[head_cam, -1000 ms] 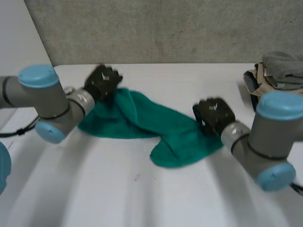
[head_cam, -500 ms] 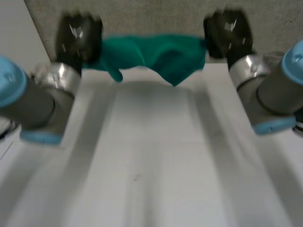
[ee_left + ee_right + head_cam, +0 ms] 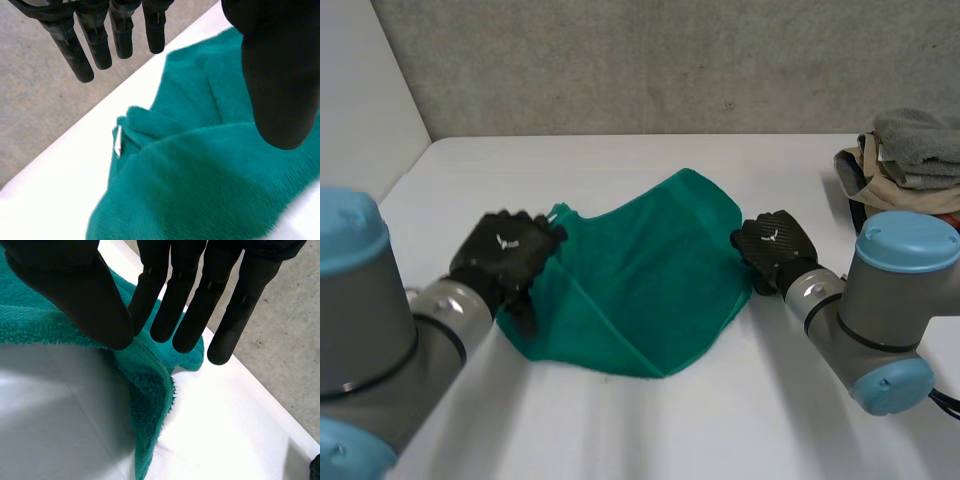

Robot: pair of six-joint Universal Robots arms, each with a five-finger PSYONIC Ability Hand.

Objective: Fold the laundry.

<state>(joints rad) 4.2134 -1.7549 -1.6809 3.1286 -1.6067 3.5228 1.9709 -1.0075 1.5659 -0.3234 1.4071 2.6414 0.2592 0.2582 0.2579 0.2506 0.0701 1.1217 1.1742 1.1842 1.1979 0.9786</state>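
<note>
The table [image 3: 620, 430] carries the green towel [image 3: 640, 275] at its middle, rumpled and partly doubled over. The left robot hand [image 3: 505, 252] hovers over the towel's left edge, fingers straight, holding nothing. The right robot hand [image 3: 775, 240] pinches its right edge between thumb and straight fingers. Best to grip a left corner and pull the towel taut before folding.

The white bench [image 3: 650, 420] carried a green towel [image 3: 640, 280] across its middle, spread mostly flat in one rumpled layer. The towel's left side was doubled over on itself in a loose fold, and a small white tag [image 3: 118, 141] stuck out at its far left corner. Its right edge stood up off the surface in a ridge. A heap of grey and tan clothes [image 3: 910, 160] sat at the bench's far right edge, well apart from the towel.
</note>
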